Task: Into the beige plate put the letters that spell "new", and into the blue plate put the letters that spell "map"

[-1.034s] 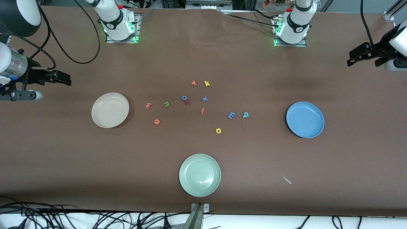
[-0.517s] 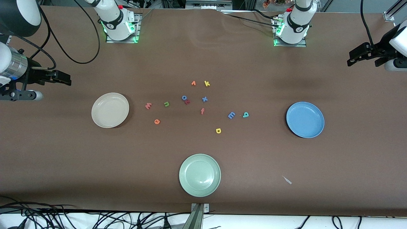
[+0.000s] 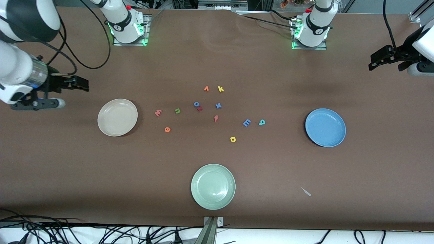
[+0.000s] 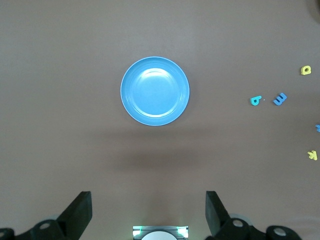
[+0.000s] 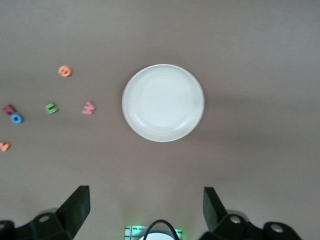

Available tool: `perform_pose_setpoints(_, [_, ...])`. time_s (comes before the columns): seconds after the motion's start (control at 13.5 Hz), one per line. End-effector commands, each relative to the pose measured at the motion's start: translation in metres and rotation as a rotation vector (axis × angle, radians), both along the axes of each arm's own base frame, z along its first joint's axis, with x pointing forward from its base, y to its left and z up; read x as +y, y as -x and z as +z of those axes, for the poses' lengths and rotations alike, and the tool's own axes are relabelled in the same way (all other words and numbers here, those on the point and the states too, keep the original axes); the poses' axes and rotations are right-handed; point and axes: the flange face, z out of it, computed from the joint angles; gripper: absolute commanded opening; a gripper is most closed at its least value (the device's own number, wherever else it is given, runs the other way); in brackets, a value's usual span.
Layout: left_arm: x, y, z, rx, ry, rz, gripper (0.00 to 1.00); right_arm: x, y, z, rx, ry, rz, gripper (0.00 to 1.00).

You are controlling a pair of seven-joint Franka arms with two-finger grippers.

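Note:
The beige plate (image 3: 117, 117) (image 5: 163, 102) lies toward the right arm's end. Beside it lie the pinkish "w" (image 3: 158, 112) (image 5: 88, 107), green "n" (image 3: 177, 110) (image 5: 51, 108) and orange "e" (image 3: 167, 129) (image 5: 64, 71). The blue plate (image 3: 325, 127) (image 4: 155, 91) lies toward the left arm's end. Blue "m" (image 3: 247, 122) (image 4: 280, 98), teal "p" (image 3: 261, 122) (image 4: 255, 101) and yellow "a" (image 3: 232, 139) (image 4: 305, 70) lie between it and the table's middle. My right gripper (image 3: 80, 83) (image 5: 145, 197) hangs open and empty over bare table by the beige plate. My left gripper (image 3: 375, 59) (image 4: 148, 200) hangs open and empty at its end of the table.
A pale green plate (image 3: 213, 186) lies nearest the front camera. In the middle lie a yellow "k" (image 3: 220, 89), an orange letter (image 3: 206, 88), a blue "o" (image 3: 196, 104) touching a red letter (image 3: 200, 108), a blue "x" (image 3: 218, 105) and an orange-red "f" (image 3: 216, 118). A small pale scrap (image 3: 306, 191) lies near the front edge.
My right arm has swung in toward the beige plate, its gripper still open. The left arm has barely shifted. No letter or plate has moved.

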Motion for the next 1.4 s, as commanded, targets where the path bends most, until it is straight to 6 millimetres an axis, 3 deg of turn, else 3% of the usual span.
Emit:
perform_pose_setpoints(0.0, [0.001, -0.001, 0.006, 0.007, -0.017, 0.005, 1.00, 0.030, 0.000, -0.019, 0.039, -0.038, 0.032, 1.00])
perform_pose_setpoints(0.22, [0.001, -0.001, 0.006, 0.007, -0.017, 0.006, 1.00, 0.070, -0.001, -0.051, 0.045, -0.041, -0.030, 1.00])
perform_pose_setpoints(0.44, [0.004, -0.001, 0.006, 0.007, -0.017, 0.011, 1.00, 0.100, 0.012, -0.070, 0.039, -0.020, -0.061, 1.00])
perform_pose_setpoints(0.66, [0.007, -0.004, 0.001, 0.017, -0.015, 0.014, 1.00, 0.109, 0.036, -0.096, 0.000, -0.026, -0.076, 1.00])
perform_pose_setpoints(0.81, [0.002, -0.005, 0.001, 0.016, -0.014, 0.006, 1.00, 0.135, 0.058, -0.123, -0.035, -0.027, -0.096, 1.00])
perform_pose_setpoints(0.96, [-0.008, -0.007, -0.002, 0.019, -0.009, -0.012, 1.00, 0.160, 0.074, -0.149, -0.086, -0.033, -0.133, 1.00])
perform_pose_setpoints(1.11, [-0.035, -0.013, -0.012, 0.030, 0.028, -0.052, 1.00, 0.165, 0.081, -0.182, -0.135, -0.053, -0.160, 1.00])
perform_pose_setpoints(1.33, [-0.061, -0.029, -0.032, -0.001, 0.080, -0.082, 1.00, 0.190, 0.100, -0.226, -0.178, -0.080, -0.182, 1.00])
